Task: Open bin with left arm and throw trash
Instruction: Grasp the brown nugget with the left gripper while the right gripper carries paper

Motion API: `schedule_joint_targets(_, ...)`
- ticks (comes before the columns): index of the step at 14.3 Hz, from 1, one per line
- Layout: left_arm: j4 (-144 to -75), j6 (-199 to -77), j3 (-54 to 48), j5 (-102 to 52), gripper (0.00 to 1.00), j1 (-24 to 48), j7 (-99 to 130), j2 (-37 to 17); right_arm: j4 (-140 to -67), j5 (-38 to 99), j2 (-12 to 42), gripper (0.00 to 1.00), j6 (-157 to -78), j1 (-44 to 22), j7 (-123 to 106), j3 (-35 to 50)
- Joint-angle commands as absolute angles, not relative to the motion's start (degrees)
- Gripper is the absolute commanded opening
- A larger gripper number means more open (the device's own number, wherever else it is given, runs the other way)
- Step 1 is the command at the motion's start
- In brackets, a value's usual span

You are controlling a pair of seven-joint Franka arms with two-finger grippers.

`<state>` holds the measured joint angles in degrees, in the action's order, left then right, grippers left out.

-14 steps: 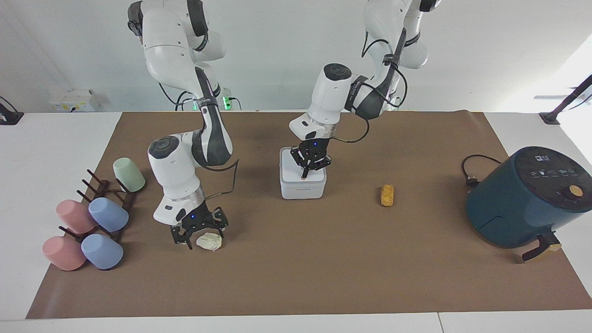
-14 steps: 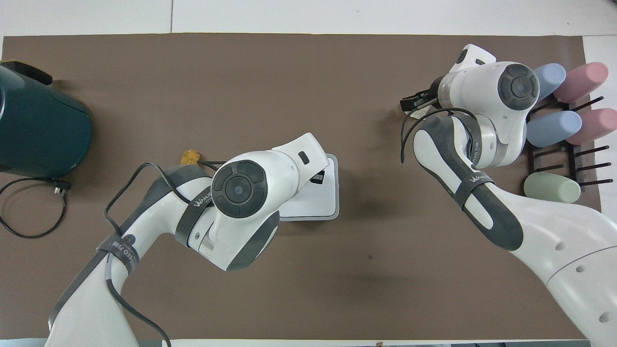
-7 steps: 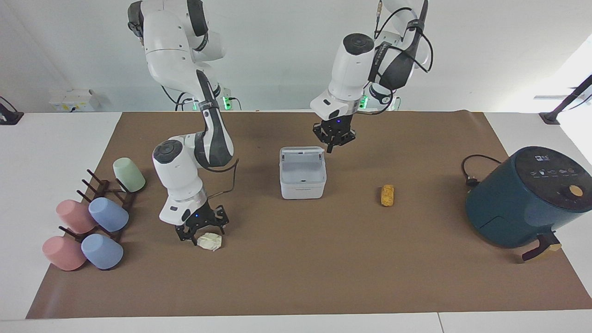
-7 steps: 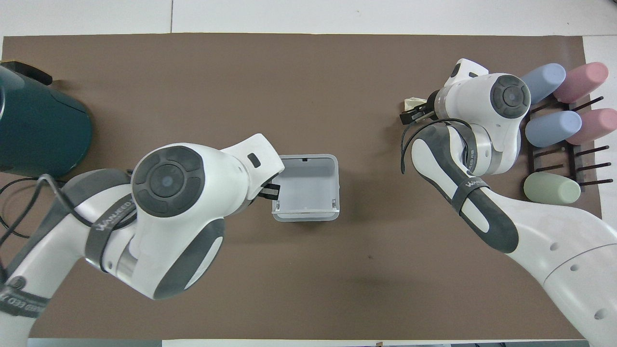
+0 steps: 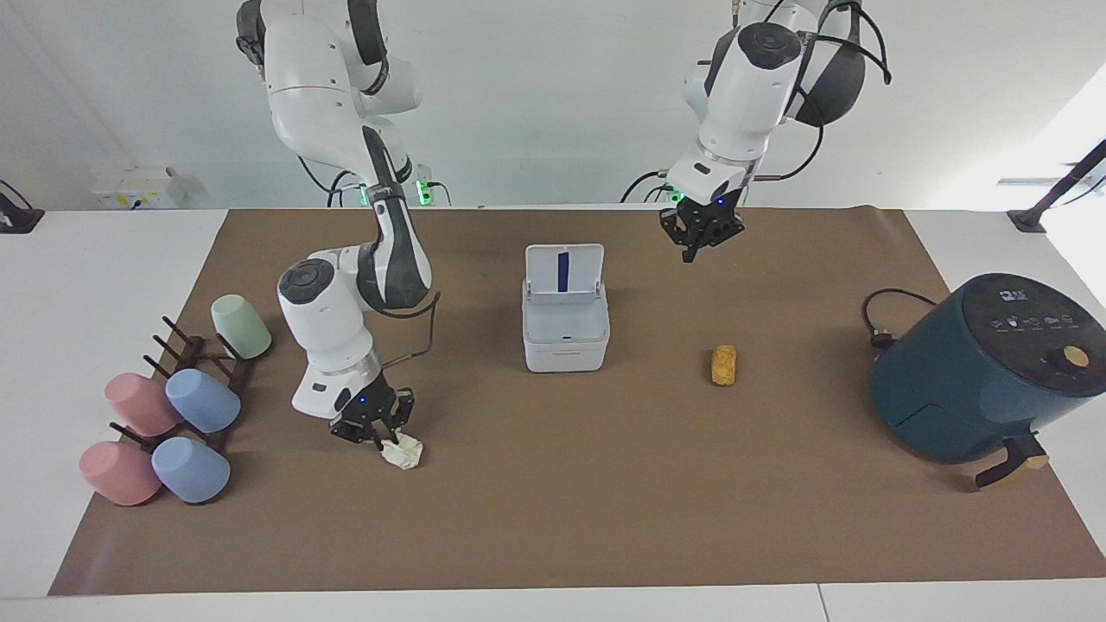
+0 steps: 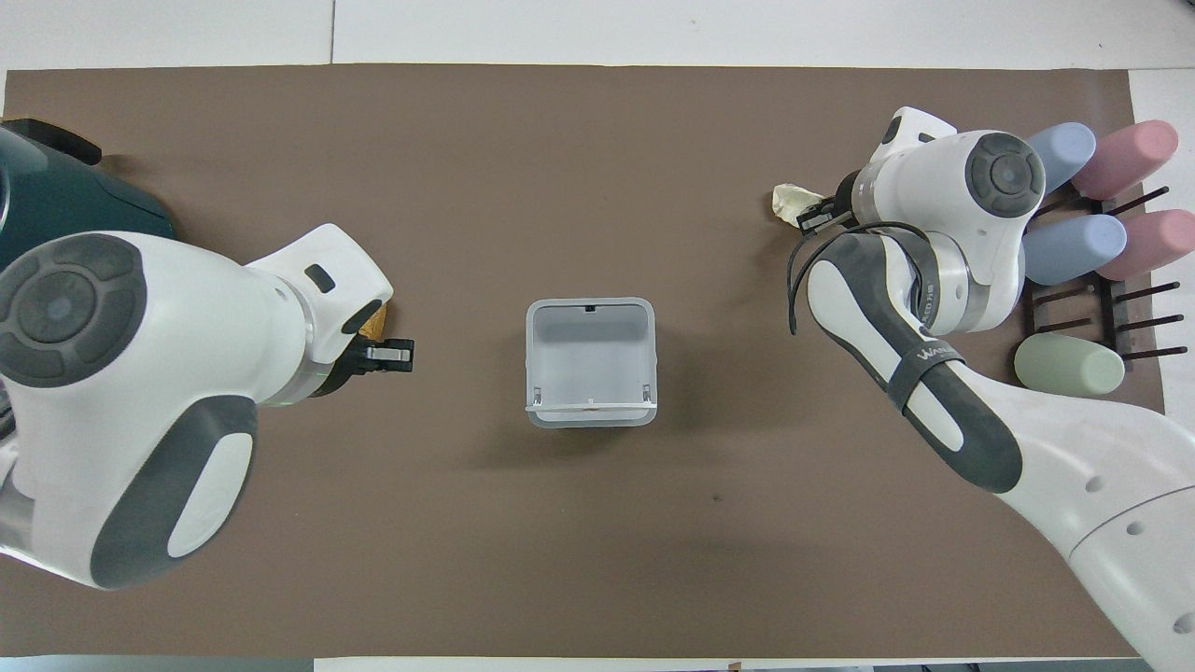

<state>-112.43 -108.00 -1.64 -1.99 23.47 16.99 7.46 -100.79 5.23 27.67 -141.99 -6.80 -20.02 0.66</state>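
The white bin (image 5: 566, 352) stands mid-mat with its lid (image 5: 563, 269) upright, blue stripe showing; its inside looks empty in the overhead view (image 6: 651, 359). My left gripper (image 5: 698, 235) is raised over the mat beside the bin, toward the left arm's end, shut and empty; the overhead view shows it too (image 6: 387, 353). My right gripper (image 5: 378, 432) is low at the mat, shut on the crumpled paper wad (image 5: 403, 452), also in the overhead view (image 6: 789, 200). The golden-brown cylinder (image 5: 724, 364) lies on the mat. The tiny orange circle is the air fryer's own dial.
The dark teal air fryer (image 5: 968, 380) with its cord (image 5: 881, 324) stands at the left arm's end. A rack (image 5: 199, 367) of pastel cups (image 5: 203, 400) stands at the right arm's end, close to the right arm.
The bin's lid sprang open and now stands upright. My left gripper rose off the bin and moved toward the left arm's end. My right gripper lowered and closed on the paper wad.
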Motion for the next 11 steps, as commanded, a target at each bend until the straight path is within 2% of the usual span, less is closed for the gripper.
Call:
schedule_joint_targets(1, -114.1, -108.4, -1.9, -2.3, 0.69, 19.6, 11.7, 9.1, -96.3, 6.2, 25.4, 0.0, -133.0, -7.1, -16.5, 1.2)
schedule_joint_targets(3, -114.2, -109.9, -1.9, -2.3, 1.0, 16.9, 8.1, 8.9, -92.3, 6.2, 23.5, 0.0, -124.1, -8.4, -10.2, 1.5)
schedule_joint_targets(7, -114.6, -115.1, -2.0, -2.3, 1.0, 12.6, -1.9, 5.5, -89.4, 6.2, 18.6, 0.0, -112.7, -9.4, 11.6, 9.6)
schedule_joint_targets(11, -116.2, -121.4, -2.0, -2.2, 1.0, 12.6, -2.5, -0.6, -89.6, 6.2, 16.2, 0.0, -109.2, -17.5, 32.4, 11.5)
